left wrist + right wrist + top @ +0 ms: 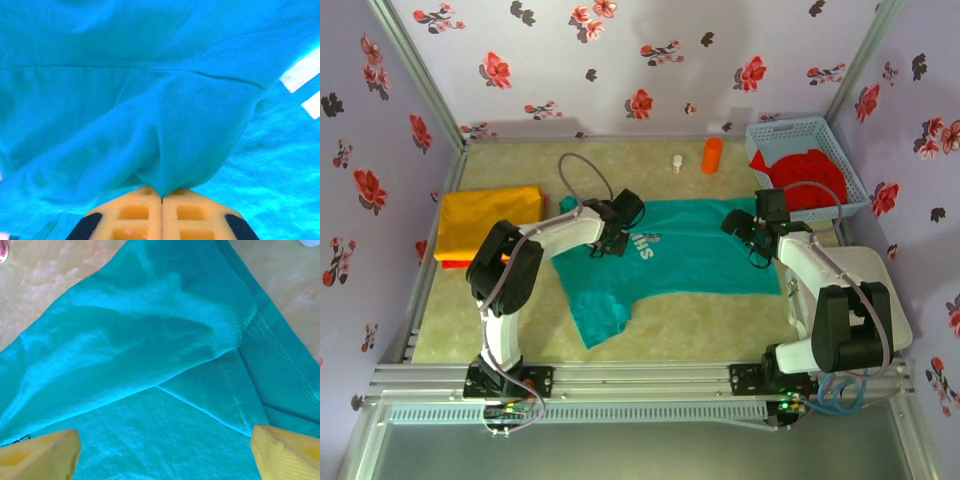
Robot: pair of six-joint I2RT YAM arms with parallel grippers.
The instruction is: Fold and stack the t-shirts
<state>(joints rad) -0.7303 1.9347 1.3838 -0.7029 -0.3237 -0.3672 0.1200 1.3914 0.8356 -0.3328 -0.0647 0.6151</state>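
Left gripper (161,196) pinches a fold of the teal t-shirt (695,250), spread on the table (720,320); right gripper (165,442) hangs wide-spread above its hem. Soft, limp cloth, likely best gripped at stitched edges.

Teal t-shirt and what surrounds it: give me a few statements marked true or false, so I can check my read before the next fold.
1. The left jaws are shut on a fold of the teal t-shirt. True.
2. The right jaws are clamped on the teal t-shirt. False: they stand wide open over it, pinching nothing.
3. The yellow-orange t-shirt lies on top of the teal one. False: it lies folded at the table's left side, beside the teal one.
4. The red t-shirts sit in the light blue basket at the back right. True.
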